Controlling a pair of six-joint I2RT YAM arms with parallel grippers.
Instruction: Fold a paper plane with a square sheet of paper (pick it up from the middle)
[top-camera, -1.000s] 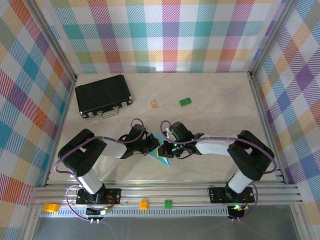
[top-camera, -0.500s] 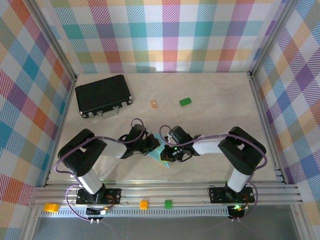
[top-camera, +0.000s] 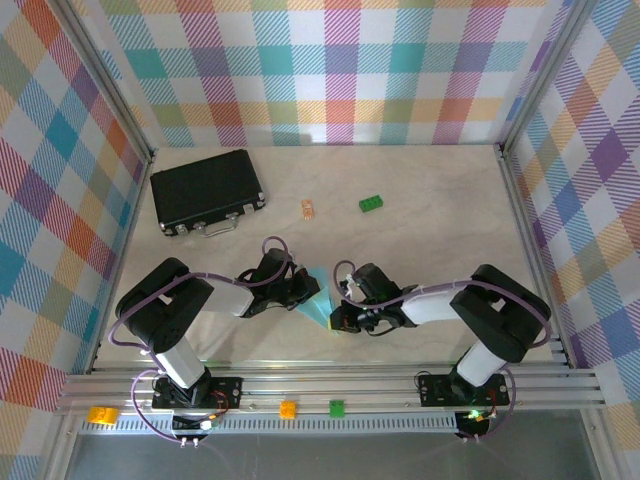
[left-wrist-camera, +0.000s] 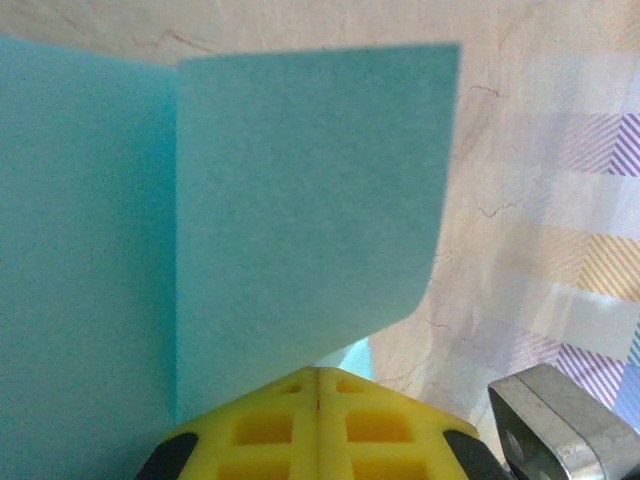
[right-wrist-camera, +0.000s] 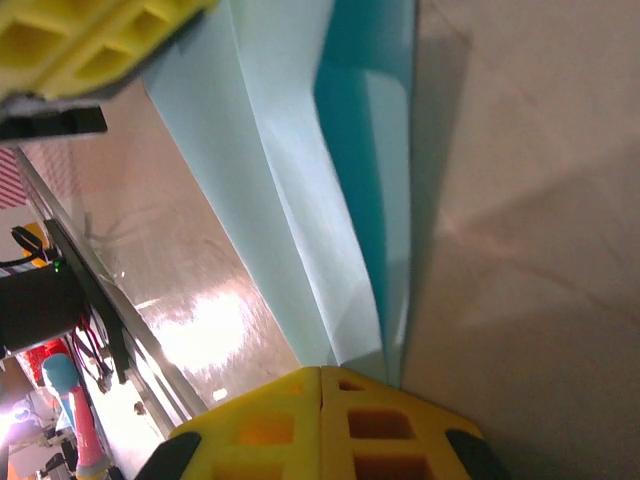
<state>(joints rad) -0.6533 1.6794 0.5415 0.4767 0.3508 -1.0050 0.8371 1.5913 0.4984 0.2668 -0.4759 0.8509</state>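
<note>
1. Light blue paper, the square sheet of paper (top-camera: 318, 298), sits at the front middle of the table (top-camera: 440, 230), between the two grippers and well apart from everything else.
2. It is no longer flat. The left wrist view (left-wrist-camera: 300, 200) shows one flap turned over beside a straight crease, and the right wrist view (right-wrist-camera: 300, 200) shows several long layers narrowing toward one end.
3. My judgement is that the first lengthwise folds are in and a taper has begun, but no slim dart with spread wings shows yet. The wing folds and the final sharpening look left to do.
4. The left gripper (left-wrist-camera: 318, 372) has its yellow fingers pressed together with no gap. The paper rises straight from their tips, so it looks pinched there.
5. The right gripper (right-wrist-camera: 320, 372) is almost closed. The folded layers run down to its fingertips at the narrow end, but I cannot tell whether they are clamped or only pushed against.
6. From above, the left gripper (top-camera: 298, 293) meets the paper's left edge and the right gripper (top-camera: 340, 318) its near right corner.
7. Further out, a black case (top-camera: 207, 190), a small orange piece (top-camera: 308, 208) and a green brick (top-camera: 371, 203) lie toward the back.
</note>
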